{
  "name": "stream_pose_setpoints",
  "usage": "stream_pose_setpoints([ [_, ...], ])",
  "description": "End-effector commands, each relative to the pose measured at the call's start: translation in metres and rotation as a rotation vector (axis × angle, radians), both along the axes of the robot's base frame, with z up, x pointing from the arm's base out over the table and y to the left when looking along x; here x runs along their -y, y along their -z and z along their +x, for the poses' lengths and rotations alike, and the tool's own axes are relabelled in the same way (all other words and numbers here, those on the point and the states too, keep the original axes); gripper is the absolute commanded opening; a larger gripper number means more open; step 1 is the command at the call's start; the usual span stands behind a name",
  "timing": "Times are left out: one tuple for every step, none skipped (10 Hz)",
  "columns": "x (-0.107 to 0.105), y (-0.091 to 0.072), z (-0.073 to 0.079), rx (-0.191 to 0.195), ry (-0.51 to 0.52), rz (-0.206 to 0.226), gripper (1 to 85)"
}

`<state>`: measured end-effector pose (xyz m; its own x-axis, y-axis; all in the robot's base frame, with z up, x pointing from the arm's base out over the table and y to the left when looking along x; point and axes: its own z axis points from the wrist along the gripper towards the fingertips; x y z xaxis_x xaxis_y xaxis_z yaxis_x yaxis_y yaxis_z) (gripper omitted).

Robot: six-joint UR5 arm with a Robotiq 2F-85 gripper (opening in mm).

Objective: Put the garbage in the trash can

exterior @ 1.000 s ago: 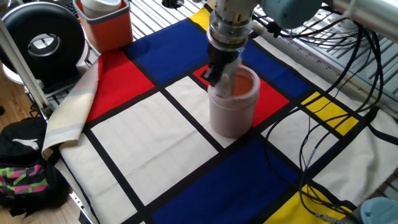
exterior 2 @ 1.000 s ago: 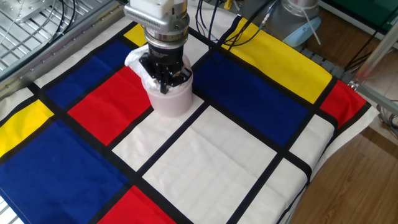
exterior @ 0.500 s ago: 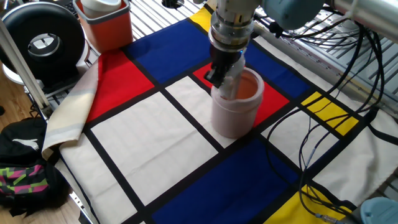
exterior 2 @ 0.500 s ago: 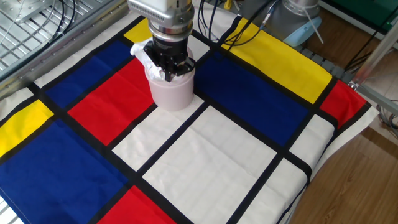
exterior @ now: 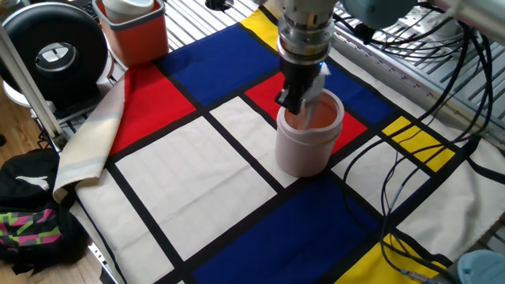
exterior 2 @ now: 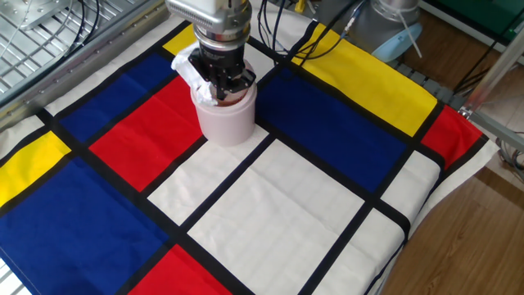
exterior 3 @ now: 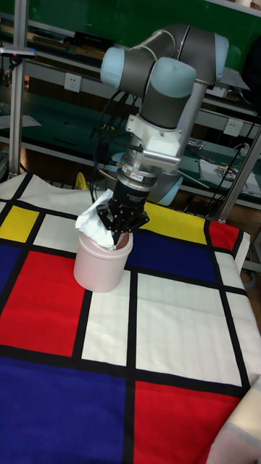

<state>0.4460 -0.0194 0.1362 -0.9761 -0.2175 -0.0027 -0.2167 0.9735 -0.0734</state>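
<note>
The trash can (exterior: 306, 150) (exterior 2: 223, 121) (exterior 3: 98, 270) is a pale pink cylinder standing upright on the checked cloth, its top open towards me. My gripper (exterior: 293, 106) (exterior 2: 219, 88) (exterior 3: 119, 232) points straight down, with its fingertips just inside the can's mouth. It looks shut on the garbage (exterior 2: 184, 67) (exterior 3: 94, 221), a crumpled white tissue wad. Most of the wad bulges out beside the fingers, over the can's rim on the far side from the red-orange bin.
A red-orange square bin (exterior: 134, 31) with a white insert stands at the cloth's far corner, next to a black round device (exterior: 55, 51). Loose black cables (exterior: 410, 181) lie across the cloth beside the can. A dark bag (exterior: 31, 225) sits on the floor.
My gripper and the tissue have shifted sideways, away from the red-orange bin. The pink can has slid the same way along the cloth with them.
</note>
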Motion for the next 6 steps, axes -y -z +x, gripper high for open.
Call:
stream_pose_setpoints([
  [0.004,0.016,-0.004,0.001,-0.014,0.029,1.0],
  [0.001,0.017,-0.003,0.002,-0.005,0.029,1.0],
  [-0.002,0.009,-0.003,-0.006,0.009,0.011,1.0],
  [-0.008,0.001,-0.002,-0.012,0.022,0.012,1.0],
  [-0.016,-0.005,-0.001,-0.012,0.033,0.019,1.0],
  [-0.02,-0.01,-0.001,-0.02,0.047,0.012,1.0],
])
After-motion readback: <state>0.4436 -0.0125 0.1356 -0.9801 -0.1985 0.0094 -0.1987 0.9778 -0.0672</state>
